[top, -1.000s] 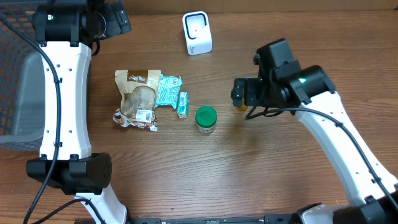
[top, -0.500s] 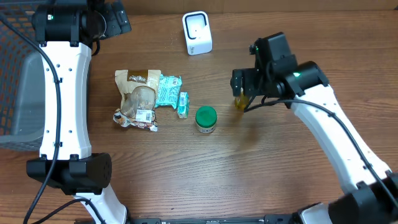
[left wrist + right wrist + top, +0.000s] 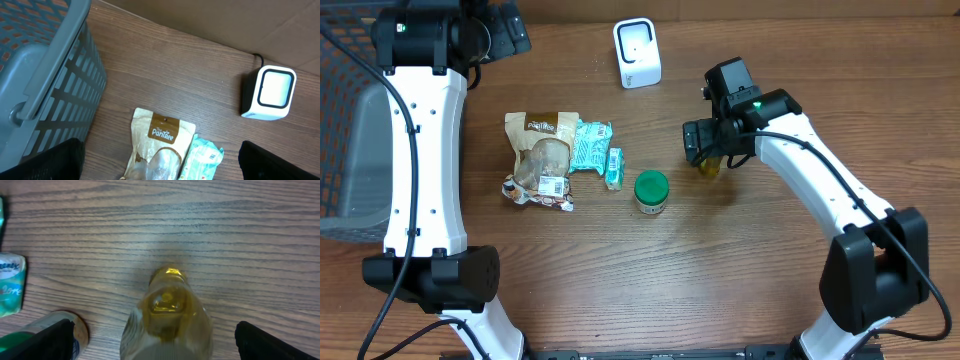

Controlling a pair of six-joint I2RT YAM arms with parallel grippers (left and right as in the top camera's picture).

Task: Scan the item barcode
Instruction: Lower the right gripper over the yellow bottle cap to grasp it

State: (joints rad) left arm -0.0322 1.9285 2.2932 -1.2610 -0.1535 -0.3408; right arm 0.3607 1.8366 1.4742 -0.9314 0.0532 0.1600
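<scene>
now the right gripper [image 3: 160, 347] has swung in over the bottle [image 3: 167, 312], jaws spread either side, nothing gripped yet. bottle stands near the jar [image 3: 651, 191], well apart from the scanner [image 3: 637, 53]. pickup looks next.

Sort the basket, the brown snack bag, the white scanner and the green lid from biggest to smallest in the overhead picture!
1. basket: biggest, even though the picture's edge and the arm hide part of it
2. brown snack bag
3. white scanner
4. green lid: smallest
</scene>
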